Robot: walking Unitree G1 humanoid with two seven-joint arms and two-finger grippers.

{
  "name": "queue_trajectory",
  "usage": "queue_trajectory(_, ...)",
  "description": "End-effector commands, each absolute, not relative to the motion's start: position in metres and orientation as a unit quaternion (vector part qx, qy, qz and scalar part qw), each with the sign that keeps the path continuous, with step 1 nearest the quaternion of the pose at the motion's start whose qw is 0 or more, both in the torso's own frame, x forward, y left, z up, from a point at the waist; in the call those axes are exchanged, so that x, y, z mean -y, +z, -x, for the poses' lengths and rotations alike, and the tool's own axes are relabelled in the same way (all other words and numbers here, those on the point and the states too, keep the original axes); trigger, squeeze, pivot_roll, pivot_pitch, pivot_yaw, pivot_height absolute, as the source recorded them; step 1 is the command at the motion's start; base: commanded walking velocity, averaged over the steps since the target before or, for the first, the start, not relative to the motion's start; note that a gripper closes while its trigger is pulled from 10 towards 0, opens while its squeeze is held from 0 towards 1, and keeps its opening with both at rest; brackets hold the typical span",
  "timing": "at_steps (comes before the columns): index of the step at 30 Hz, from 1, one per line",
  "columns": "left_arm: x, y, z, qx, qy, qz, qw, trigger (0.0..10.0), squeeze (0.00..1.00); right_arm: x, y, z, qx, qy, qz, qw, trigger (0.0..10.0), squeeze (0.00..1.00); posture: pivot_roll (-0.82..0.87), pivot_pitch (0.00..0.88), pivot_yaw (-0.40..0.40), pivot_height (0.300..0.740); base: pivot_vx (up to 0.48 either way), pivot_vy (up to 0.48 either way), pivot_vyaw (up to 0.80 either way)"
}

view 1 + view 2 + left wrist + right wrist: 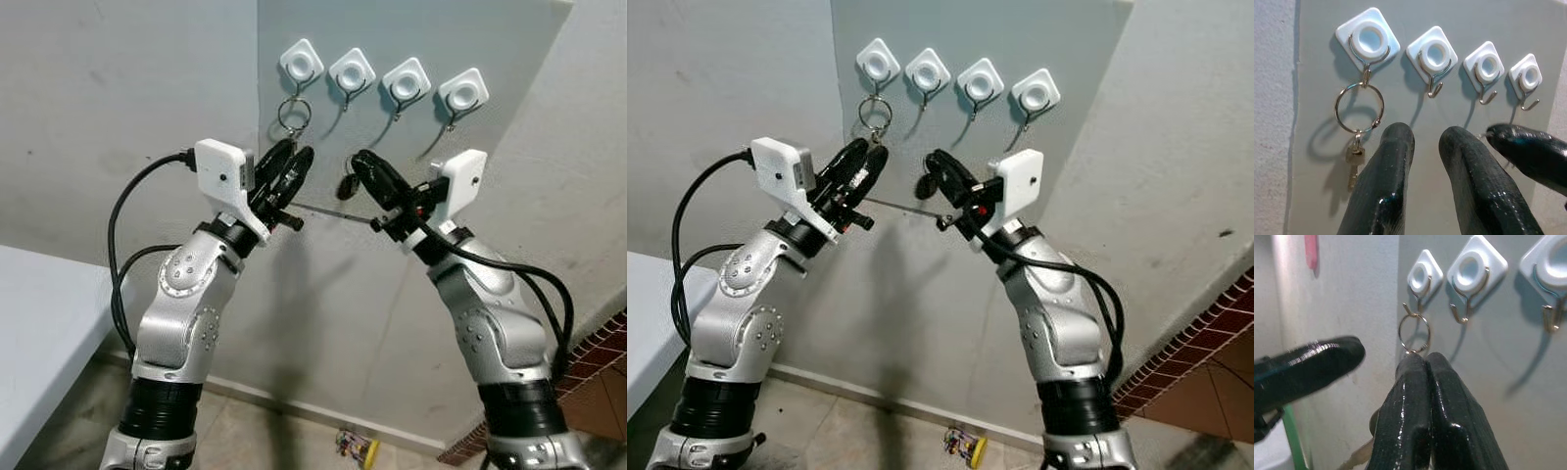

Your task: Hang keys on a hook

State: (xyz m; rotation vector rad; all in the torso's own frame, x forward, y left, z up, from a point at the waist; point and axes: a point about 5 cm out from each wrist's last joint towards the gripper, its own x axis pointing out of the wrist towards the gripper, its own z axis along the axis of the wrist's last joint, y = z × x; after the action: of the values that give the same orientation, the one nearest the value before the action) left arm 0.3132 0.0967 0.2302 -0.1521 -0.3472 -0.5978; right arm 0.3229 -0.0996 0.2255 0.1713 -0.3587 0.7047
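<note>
A key ring (pixel 1359 107) with a small key (pixel 1354 161) hangs from the leftmost of four white wall hooks (pixel 1367 40) on a grey panel (pixel 411 245), with both grippers raised just below it

The left gripper (pixel 290 166) sits beneath the ring, its fingers (pixel 1386 181) slightly spread and holding nothing. The right gripper (pixel 361 168) is near it under the second hook (pixel 1434 55), its fingers (pixel 1415 401) pressed together, holding a small dark key fob. The other three hooks are bare. A white tabletop (pixel 39 333) stands at the left, and a small colourful object (pixel 355 446) lies on the floor by the wall
</note>
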Motion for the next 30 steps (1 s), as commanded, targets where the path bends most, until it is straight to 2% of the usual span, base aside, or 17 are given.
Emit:
queue_trajectory(1, -0.093, 0.239, -0.31, 0.181, -0.303, 0.071, 0.933, 10.0, 0.0, 0.102, 0.232, -0.33, 0.186, 0.329, -0.091, 0.921, 10.0, 0.0, 0.02, 0.0, -0.066, 0.74, 0.0, 0.0, 0.0)
queue_trajectory(30, -0.089, 0.238, -0.305, 0.169, -0.318, 0.067, 0.931, 10.0, 0.0, 0.091, 0.26, -0.355, 0.244, 0.288, -0.086, 0.922, 10.0, 0.0, 0.04, 0.0, -0.063, 0.74, 0.0, 0.0, 0.0)
